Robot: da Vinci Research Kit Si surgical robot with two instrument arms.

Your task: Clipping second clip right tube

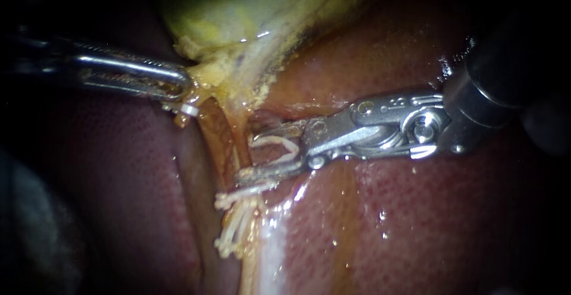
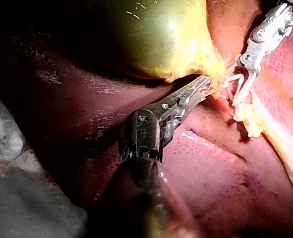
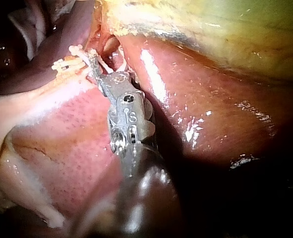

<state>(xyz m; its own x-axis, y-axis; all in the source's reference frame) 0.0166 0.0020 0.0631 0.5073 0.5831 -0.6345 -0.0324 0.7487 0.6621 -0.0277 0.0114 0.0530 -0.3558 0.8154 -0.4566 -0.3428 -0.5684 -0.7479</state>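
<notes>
Red liver [image 1: 416, 223] fills the background, right tube [image 1: 235, 133] at frame centre.
Right instrument [image 1: 250, 154] has its end effector spread, carrying an open white clip [image 1: 291, 146] at that tube; left instrument [image 1: 181, 90], upper left, pinches the gallbladder [image 1: 238, 9] edge.

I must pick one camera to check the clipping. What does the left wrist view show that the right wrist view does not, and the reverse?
Only the left wrist view: the left instrument, gripping yellowish tissue at the edge of the gallbladder, and pale cloth beside the liver. Only the right wrist view: the dark shaft of the right instrument. Both: the right instrument's tip carrying a white clip, the gallbladder and the liver.
</notes>
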